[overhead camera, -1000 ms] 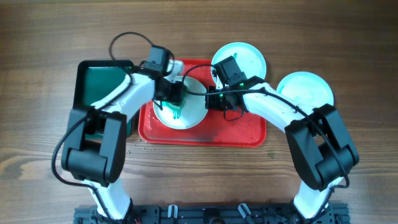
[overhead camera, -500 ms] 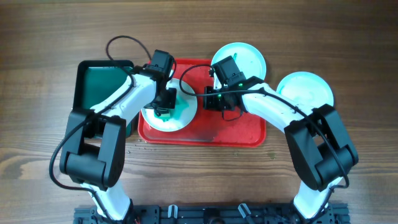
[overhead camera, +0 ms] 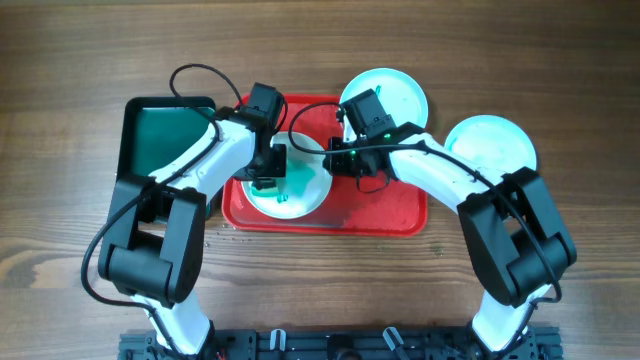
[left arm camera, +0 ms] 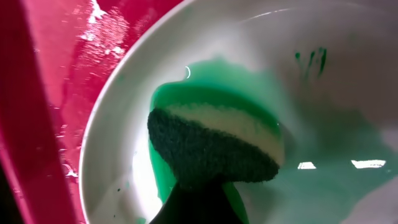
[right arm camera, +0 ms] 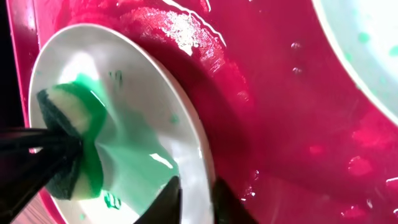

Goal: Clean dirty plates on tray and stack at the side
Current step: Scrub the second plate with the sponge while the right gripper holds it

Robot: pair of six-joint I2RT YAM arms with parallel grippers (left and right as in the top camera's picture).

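Because the left arm crosses it from overhead, the dirty plate (overhead camera: 305, 190) on the red tray (overhead camera: 400, 215) shows only in part, with its left side hidden under the left gripper (overhead camera: 268, 178). In the left wrist view that gripper's fingers are cut off at the bottom edge as one dark shape. They are pinched on a sponge (left arm camera: 214, 146), whose pale soft side presses into a pool of green liquid in the plate. The right gripper (right arm camera: 196, 202) is open around the plate's near rim, one finger inside and one outside, but only the fingertips are in frame. Green streaks near the plate's far side are small and faint.

A second plate (overhead camera: 385, 95) lies at the tray's far edge, partly covered by the right wrist. A third plate (overhead camera: 490, 145) sits on the table to the right, its near edge hidden by the right arm. A dark green tray (overhead camera: 165, 140) stands left of the red one.

Half a second ago the gripped plate hung over the tray's left rim. It has since slid right, but the sponge has not moved with it.
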